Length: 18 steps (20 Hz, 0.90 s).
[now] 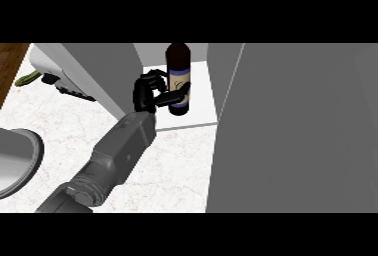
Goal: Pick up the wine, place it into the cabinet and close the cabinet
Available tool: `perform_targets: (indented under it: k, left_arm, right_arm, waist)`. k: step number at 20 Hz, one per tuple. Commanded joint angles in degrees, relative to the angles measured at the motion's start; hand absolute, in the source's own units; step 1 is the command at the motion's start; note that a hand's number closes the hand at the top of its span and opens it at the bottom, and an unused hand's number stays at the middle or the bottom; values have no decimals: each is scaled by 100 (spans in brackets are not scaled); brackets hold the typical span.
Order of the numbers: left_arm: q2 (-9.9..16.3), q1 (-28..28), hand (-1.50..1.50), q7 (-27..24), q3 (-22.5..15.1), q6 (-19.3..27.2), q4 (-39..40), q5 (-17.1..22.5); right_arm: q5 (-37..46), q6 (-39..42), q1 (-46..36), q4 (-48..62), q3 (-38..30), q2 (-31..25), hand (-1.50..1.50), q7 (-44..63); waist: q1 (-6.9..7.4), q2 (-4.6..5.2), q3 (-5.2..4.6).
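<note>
Dark glass catches the eye first: the wine bottle stands in the upper middle of the frame, a pale label with a blue edge wrapped round its middle. It sits inside the cabinet, on the white floor of the opening between a grey wall on the left and a broad grey door panel that fills the right half of the frame.

One grey forearm rises from the lower left edge and slants up toward the bottle. At its end the left hand is black, with its thumb lying across the bottle's lower label and its fingers curled in on the bottle's left side, so the hand is gripping the wine.

Pale marble counter spreads under the arm. A round grey bowl-like rim shows at the left edge. In the upper left, a small green object lies beside a strip of brown wood, near a white fixture with dark parts.
</note>
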Motion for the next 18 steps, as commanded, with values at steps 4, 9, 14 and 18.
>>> perform_targets:
  k: [4,9,14,18]
  left_arm:
    - [-15,360,150,-231,47,-268,-106,230]
    - [-16,813,150,-347,-24,-553,-101,372]
    - [-16,863,150,-291,-190,-542,-74,364]
    - [-14,931,150,-334,-286,-341,-96,444]
  right_arm:
    - [-140,-95,-140,-99,83,120,-150,53]
    - [8,-166,-212,-137,237,156,-150,150]
    - [-120,36,16,29,289,258,-150,-202]
    - [-186,-47,-97,-49,153,197,-150,7]
  waist:
    - [-152,-14,-6]
    - [-336,-25,-22]
    - [-280,19,-12]
    - [-387,-7,-15]
